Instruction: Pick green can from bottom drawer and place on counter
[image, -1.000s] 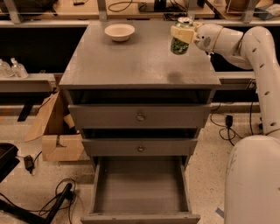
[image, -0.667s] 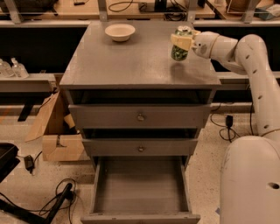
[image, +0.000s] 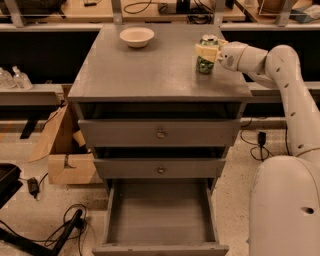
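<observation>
The green can (image: 205, 64) stands upright on the counter (image: 150, 70) near its right edge, silver top up. My gripper (image: 207, 51) reaches in from the right at the end of the white arm (image: 280, 65), and its cream fingers (image: 206, 52) are opening around the can's upper half. The bottom drawer (image: 160, 215) is pulled out below, and its flat grey floor holds nothing.
A cream bowl (image: 136, 36) sits at the back left of the counter. The two upper drawers with round knobs (image: 160, 134) are shut. A cardboard box (image: 65, 150) and cables lie on the floor at the left. My white base (image: 285, 205) stands at the right.
The gripper has carried the can down and slightly left, from a tilted hold above the counter's right side to standing on the counter.
</observation>
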